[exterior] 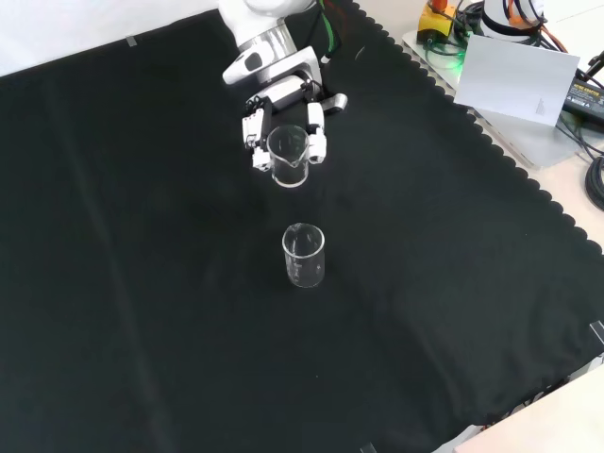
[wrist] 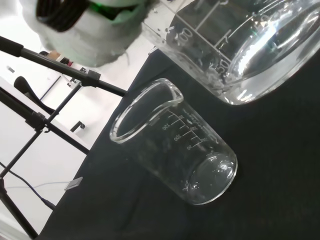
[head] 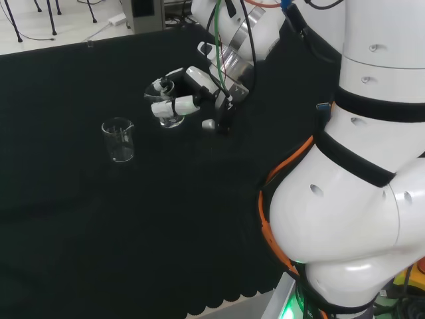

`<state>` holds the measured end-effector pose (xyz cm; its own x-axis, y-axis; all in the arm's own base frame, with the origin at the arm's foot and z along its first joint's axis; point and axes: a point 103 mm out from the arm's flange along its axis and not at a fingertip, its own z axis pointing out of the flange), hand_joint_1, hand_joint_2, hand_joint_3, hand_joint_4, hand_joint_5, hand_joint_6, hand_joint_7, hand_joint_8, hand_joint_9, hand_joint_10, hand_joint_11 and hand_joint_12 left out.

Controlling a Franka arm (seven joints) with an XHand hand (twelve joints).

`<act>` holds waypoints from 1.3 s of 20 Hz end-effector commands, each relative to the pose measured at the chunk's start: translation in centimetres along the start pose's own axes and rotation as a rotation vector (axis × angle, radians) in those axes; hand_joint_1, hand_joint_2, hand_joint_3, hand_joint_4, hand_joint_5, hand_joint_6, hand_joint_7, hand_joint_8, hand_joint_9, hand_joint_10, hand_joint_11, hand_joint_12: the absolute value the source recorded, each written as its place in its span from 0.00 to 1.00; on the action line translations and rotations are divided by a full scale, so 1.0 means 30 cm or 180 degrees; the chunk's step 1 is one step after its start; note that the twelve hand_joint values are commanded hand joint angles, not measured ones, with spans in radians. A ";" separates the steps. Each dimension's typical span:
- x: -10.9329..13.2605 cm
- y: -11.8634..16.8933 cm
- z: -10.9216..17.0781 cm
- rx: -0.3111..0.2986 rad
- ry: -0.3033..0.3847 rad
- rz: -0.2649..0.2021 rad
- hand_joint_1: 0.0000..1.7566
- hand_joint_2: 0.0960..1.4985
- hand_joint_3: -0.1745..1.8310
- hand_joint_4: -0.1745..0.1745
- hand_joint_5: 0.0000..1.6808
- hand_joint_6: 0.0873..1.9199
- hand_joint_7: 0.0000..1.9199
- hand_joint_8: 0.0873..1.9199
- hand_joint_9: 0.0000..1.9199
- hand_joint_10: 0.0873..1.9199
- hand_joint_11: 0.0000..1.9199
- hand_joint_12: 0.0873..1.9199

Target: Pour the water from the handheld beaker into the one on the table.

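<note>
Handheld beaker [exterior: 288, 154] upright, clasped in hand [exterior: 283, 104]; table beaker [exterior: 303, 255] upright, mouth up.

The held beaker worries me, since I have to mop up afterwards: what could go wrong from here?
1. The held beaker in the robot hand stands apart from the beaker on the cloth; tipping it there would likely wet the black cloth.
2. The standing beaker's mouth is narrow, and a knock could topple it.

Bare black cloth [exterior: 142, 283] all round; 1 upright table beaker [exterior: 303, 255] near hand [exterior: 283, 113]
</note>
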<state>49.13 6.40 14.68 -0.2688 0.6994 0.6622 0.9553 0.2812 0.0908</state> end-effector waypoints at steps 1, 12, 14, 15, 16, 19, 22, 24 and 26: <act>0.036 -0.025 -0.012 0.0060 -0.0125 -0.0008 0.67 0.66 0.00 0.58 0.91 0.00 0.85 0.00 0.79 0.04 0.58 0.44; 0.132 0.025 0.000 0.0187 -0.0830 -0.0008 0.67 0.66 0.00 0.58 0.91 0.00 0.86 0.00 0.79 0.04 0.58 0.44; 0.141 0.041 0.007 0.0223 -0.0994 0.0046 0.67 0.66 0.00 0.57 0.91 0.00 0.86 0.00 0.79 0.04 0.58 0.44; 0.144 0.049 0.011 0.0250 -0.1082 0.0075 0.67 0.66 0.00 0.57 0.91 0.00 0.86 0.00 0.80 0.04 0.58 0.44; 0.147 0.057 0.015 0.0276 -0.1160 0.0104 0.67 0.66 0.00 0.57 0.91 0.00 0.86 0.00 0.80 0.04 0.58 0.44; 0.157 0.077 0.028 0.0359 -0.1363 0.0173 0.67 0.66 0.00 0.57 0.91 0.00 0.86 0.00 0.80 0.04 0.58 0.44; 0.168 0.094 0.038 0.0422 -0.1531 0.0217 0.67 0.66 0.00 0.57 0.91 0.00 0.86 0.00 0.80 0.04 0.59 0.44; 0.172 0.103 0.041 0.0448 -0.1588 0.0217 0.67 0.66 0.00 0.57 0.91 0.00 0.86 0.00 0.80 0.04 0.59 0.44; 0.178 0.111 0.044 0.0468 -0.1688 0.0201 0.67 0.66 0.00 0.57 0.91 0.00 0.86 0.00 0.80 0.04 0.59 0.44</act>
<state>49.51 10.32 17.08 -0.2435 0.9233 0.2970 0.9594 0.2743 -0.0660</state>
